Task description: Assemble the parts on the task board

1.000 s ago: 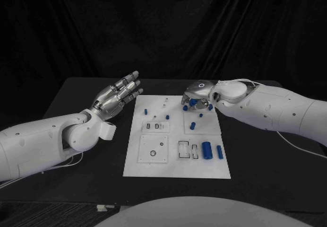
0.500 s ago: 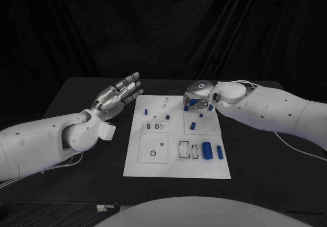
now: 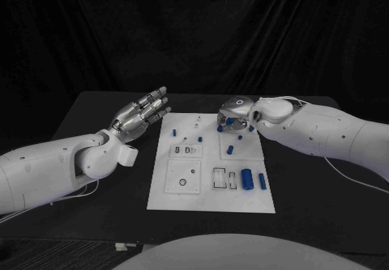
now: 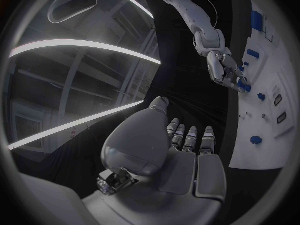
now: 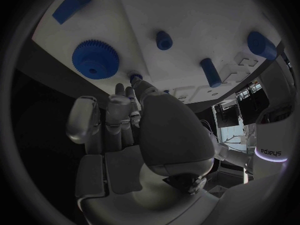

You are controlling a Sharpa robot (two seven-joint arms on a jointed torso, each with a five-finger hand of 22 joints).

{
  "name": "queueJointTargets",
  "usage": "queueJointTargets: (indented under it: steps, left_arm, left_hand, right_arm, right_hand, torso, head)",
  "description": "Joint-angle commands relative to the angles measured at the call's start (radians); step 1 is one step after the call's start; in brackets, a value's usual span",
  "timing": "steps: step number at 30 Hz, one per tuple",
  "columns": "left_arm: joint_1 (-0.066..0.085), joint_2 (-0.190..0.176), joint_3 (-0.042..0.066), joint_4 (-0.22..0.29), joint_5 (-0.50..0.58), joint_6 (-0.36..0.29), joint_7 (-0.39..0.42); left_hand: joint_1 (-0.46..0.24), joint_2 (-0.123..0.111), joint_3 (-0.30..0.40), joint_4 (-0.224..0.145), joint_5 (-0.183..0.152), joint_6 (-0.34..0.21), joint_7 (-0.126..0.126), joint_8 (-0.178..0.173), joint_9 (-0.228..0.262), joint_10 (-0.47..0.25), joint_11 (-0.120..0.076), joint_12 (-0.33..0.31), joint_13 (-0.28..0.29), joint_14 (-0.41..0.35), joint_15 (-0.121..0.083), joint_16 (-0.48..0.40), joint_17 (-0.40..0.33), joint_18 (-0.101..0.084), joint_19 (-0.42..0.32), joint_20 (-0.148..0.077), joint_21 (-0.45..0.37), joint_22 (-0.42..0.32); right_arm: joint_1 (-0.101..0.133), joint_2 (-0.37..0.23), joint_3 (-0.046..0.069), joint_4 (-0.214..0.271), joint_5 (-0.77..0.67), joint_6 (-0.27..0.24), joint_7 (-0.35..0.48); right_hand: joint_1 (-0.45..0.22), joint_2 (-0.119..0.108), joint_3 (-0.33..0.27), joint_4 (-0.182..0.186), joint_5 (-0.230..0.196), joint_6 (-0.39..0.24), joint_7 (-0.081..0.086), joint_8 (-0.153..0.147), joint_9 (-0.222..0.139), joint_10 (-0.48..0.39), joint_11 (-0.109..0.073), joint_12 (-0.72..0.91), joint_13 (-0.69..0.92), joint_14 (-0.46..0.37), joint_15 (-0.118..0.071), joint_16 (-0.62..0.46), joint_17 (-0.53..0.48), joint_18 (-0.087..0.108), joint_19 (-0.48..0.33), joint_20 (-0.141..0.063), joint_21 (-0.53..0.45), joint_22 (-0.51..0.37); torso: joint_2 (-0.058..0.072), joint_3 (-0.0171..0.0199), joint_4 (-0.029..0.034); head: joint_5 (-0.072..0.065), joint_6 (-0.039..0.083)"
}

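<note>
two hands are over the black table (image 3: 97,107), one on each side of the white board (image 3: 207,197). the left hand (image 3: 140,112) is raised off the board's left edge, palm turned inward, fingers straight and spread, with nothing in it. the right hand (image 3: 235,119) hangs over the board's far right corner, fingers curled downward around blue parts there; whether it actually has hold of one, i cannot tell. in the right wrist view its fingertips (image 5: 134,87) sit right by a small blue peg (image 5: 135,77), with a blue gear (image 5: 95,58) just beside it on the board. nearer the robot, a short blue cylinder (image 3: 231,149) lies on the right half, and a thick cylinder (image 3: 245,179) and a thinner one (image 3: 262,180) lie side by side near the right edge. small blue pieces (image 3: 173,133) stand on the far left part.
</note>
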Motion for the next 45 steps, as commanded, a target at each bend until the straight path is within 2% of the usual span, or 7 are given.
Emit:
queueJointTargets:
  steps: [1, 5, 8, 14, 28, 42, 45]
  left_arm:
    - [0.001, 0.001, 0.001, 0.000, -0.001, 0.018, 0.005]
    - [0.001, 0.001, 0.001, -0.001, -0.001, 0.021, 0.003]
    - [0.000, 0.002, 0.001, -0.002, -0.001, 0.022, 0.001]
    - [0.000, 0.005, 0.001, -0.004, -0.001, 0.023, -0.001]
    - [-0.001, 0.006, 0.001, -0.008, -0.001, 0.026, -0.008]
    - [-0.001, 0.010, 0.001, -0.012, -0.001, 0.031, -0.019]
    - [-0.001, 0.009, 0.001, -0.011, -0.001, 0.032, -0.021]
  left_hand:
    - [0.010, -0.001, 0.005, -0.002, 0.007, -0.002, 0.007, 0.001, 0.001, -0.002, 0.006, 0.006, 0.001, 0.000, 0.006, 0.006, 0.001, 0.017, 0.001, 0.007, 0.006, 0.001]
    - [0.012, -0.002, 0.008, -0.004, 0.009, -0.001, 0.008, 0.001, 0.001, -0.003, 0.006, 0.006, 0.001, -0.001, 0.006, 0.005, 0.001, 0.017, 0.001, 0.007, 0.006, 0.001]
    - [0.013, -0.002, 0.009, -0.005, 0.010, -0.001, 0.009, 0.001, 0.001, -0.004, 0.006, 0.006, 0.001, -0.001, 0.006, 0.005, 0.001, 0.017, 0.001, 0.007, 0.006, 0.001]
    - [0.013, -0.010, 0.014, -0.011, 0.012, 0.024, 0.017, 0.009, 0.005, -0.005, 0.008, 0.007, 0.001, -0.001, 0.007, 0.005, 0.001, 0.017, 0.002, 0.009, 0.006, 0.002]
    - [0.012, -0.012, 0.018, -0.013, 0.015, 0.042, 0.020, 0.015, 0.008, -0.006, 0.010, 0.008, 0.001, -0.001, 0.007, 0.005, 0.001, 0.018, 0.003, 0.010, 0.007, 0.002]
    - [0.012, -0.011, 0.020, -0.013, 0.017, 0.044, 0.021, 0.016, 0.008, -0.006, 0.010, 0.009, 0.001, -0.001, 0.006, 0.004, 0.001, 0.018, 0.003, 0.011, 0.007, 0.002]
    - [0.012, -0.011, 0.020, -0.013, 0.017, 0.044, 0.021, 0.016, 0.008, -0.006, 0.010, 0.009, 0.001, -0.001, 0.006, 0.004, 0.001, 0.018, 0.003, 0.011, 0.007, 0.002]
  right_arm:
    - [-0.004, 0.003, 0.000, -0.005, 0.008, 0.024, -0.003]
    - [-0.005, 0.006, 0.000, -0.007, 0.008, 0.036, -0.009]
    - [-0.005, 0.008, 0.000, -0.006, 0.008, 0.051, -0.017]
    - [-0.007, 0.010, 0.000, -0.006, 0.008, 0.063, -0.021]
    - [-0.011, 0.010, 0.000, 0.000, 0.008, 0.047, 0.010]
    - [-0.012, 0.018, 0.000, 0.000, 0.008, 0.026, 0.004]
    - [-0.013, 0.021, 0.000, -0.003, 0.008, 0.028, 0.000]
  right_hand:
    - [-0.004, -0.013, 0.005, 0.000, -0.002, -0.006, 0.002, -0.006, -0.003, -0.012, 0.003, -0.006, -0.001, -0.003, 0.004, -0.001, -0.001, -0.008, -0.009, 0.002, -0.004, -0.002]
    - [-0.002, -0.019, 0.012, -0.002, 0.003, -0.015, 0.009, -0.014, -0.006, -0.024, 0.005, -0.005, 0.000, -0.005, 0.007, -0.003, -0.002, -0.007, -0.012, 0.005, -0.007, -0.003]
    - [-0.001, -0.030, 0.021, -0.004, 0.007, -0.063, 0.021, -0.039, -0.020, -0.058, 0.011, -0.005, 0.000, -0.017, 0.011, -0.018, -0.020, -0.004, -0.022, 0.010, -0.018, -0.013]
    - [-0.003, -0.038, 0.019, -0.019, 0.005, -0.141, 0.042, -0.039, -0.046, -0.137, 0.020, -0.005, 0.000, -0.029, 0.017, -0.028, -0.029, -0.002, -0.032, 0.017, -0.030, -0.019]
    - [-0.020, -0.037, -0.009, -0.029, -0.012, -0.188, 0.032, -0.035, -0.048, -0.171, 0.012, 0.001, 0.002, -0.028, 0.013, -0.025, -0.022, -0.002, -0.029, 0.015, -0.029, -0.007]
    - [-0.034, -0.002, -0.022, -0.022, -0.042, -0.092, -0.014, 0.004, -0.025, -0.117, 0.008, 0.018, 0.004, -0.023, 0.010, -0.022, -0.011, -0.004, -0.022, 0.011, -0.027, 0.010]
    - [-0.024, 0.008, -0.014, -0.025, -0.035, -0.070, -0.014, 0.013, -0.019, -0.102, 0.007, 0.024, 0.005, -0.023, 0.009, -0.022, -0.011, -0.004, -0.022, 0.010, -0.028, 0.012]
  torso:
    - [0.000, -0.0016, -0.0006]
    - [-0.002, -0.0008, -0.0008]
    - [-0.002, -0.0012, 0.0001]
    - [-0.004, 0.0002, -0.0023]
    - [-0.004, 0.0010, -0.0041]
    - [-0.004, 0.0003, -0.0031]
    - [-0.004, 0.0001, -0.0031]
  head:
    - [0.003, 0.000]
    - [0.005, 0.000]
    - [0.001, 0.000]
    - [0.001, 0.000]
    - [0.003, 0.000]
    - [0.002, 0.000]
    - [0.003, 0.000]
